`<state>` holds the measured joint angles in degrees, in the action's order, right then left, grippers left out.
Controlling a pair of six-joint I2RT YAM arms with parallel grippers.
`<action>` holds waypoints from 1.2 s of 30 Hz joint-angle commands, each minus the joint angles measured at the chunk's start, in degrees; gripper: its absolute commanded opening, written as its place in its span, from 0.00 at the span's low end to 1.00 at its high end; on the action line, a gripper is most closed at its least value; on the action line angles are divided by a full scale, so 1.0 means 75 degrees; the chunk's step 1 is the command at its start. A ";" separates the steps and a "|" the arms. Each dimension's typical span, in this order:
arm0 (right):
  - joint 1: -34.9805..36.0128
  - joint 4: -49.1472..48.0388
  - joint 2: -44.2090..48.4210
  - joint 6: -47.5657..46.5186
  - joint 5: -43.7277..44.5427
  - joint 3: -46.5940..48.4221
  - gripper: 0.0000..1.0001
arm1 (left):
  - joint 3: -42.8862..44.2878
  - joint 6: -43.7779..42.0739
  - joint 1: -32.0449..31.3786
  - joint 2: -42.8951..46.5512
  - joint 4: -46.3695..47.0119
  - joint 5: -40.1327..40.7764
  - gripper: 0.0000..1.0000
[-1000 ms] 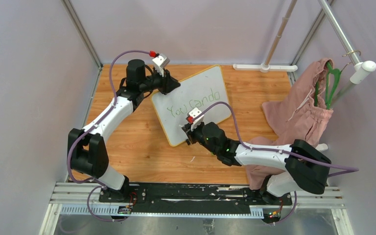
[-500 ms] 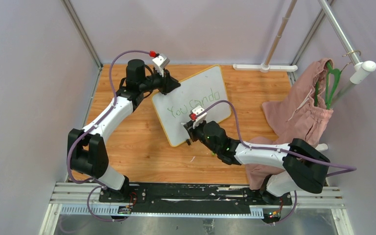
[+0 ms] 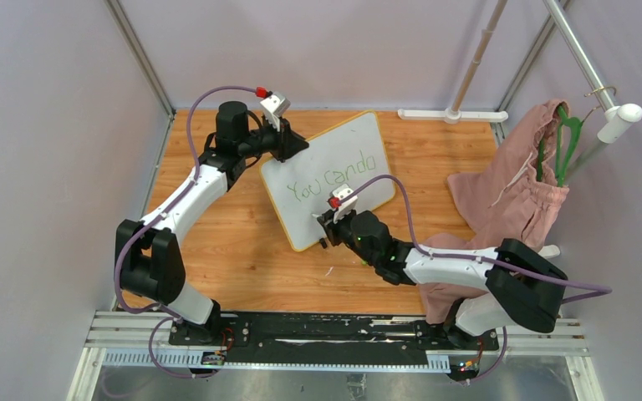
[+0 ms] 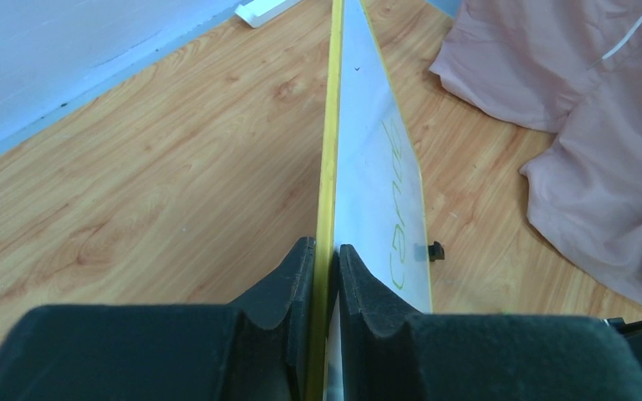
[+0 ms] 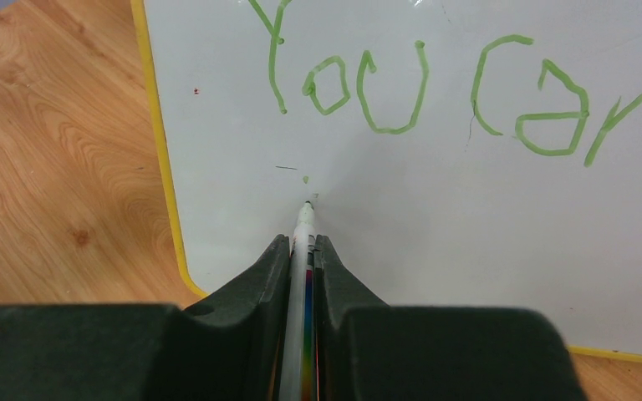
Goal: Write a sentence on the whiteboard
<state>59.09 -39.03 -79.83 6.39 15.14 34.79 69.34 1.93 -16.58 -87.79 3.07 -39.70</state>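
- So far, about halfway by the look of it: first line of the sentence (image 3: 338, 174), "You can do", already down in green across the middle of the whiteboard (image 3: 359, 138).
- Nothing yet of a second line, bar one tiny green dot on the white below "You".
- Whiteboard held up at a slant over the wood table (image 3: 217, 242), turned askew, writing side up.
- Left gripper (image 4: 326, 247) at the whiteboard's upper left corner, fingers nearly closed and pinching the yellow rim between them, seemingly to steady it.
- Right gripper (image 5: 301, 244) over the whiteboard's lower left corner, fingers clamped narrow on a marker (image 5: 304, 224).
- Marker tip aimed at bare white just under the dot; touching or a hair off, impossible to tell.
- Left to do, judging from that: the closing words, set on a lower line starting near the whiteboard's left rim, with room enough beneath the first line.
- Pink cloth (image 3: 510, 196) well off to the whiteboard's right, not touching it.
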 commanded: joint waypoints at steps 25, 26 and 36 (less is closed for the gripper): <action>-0.0086 0.0002 -0.0102 0.0507 0.0020 -0.0567 0.00 | -0.0222 0.0035 -0.0204 -0.0084 -0.0439 -0.0107 0.10; -0.0086 -0.0016 -0.0096 0.0516 0.0000 -0.0586 0.00 | -0.0228 0.0035 -0.0204 -0.0082 -0.0444 -0.0105 0.10; -0.0087 0.0177 -0.0122 0.0538 -0.0014 -0.0543 0.00 | -0.0222 0.0035 -0.0201 -0.0075 -0.0444 -0.0109 0.08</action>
<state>59.09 -38.61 -79.90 9.47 14.87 31.11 69.34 2.00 -16.58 -87.79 3.07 -39.81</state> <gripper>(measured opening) 0.170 0.187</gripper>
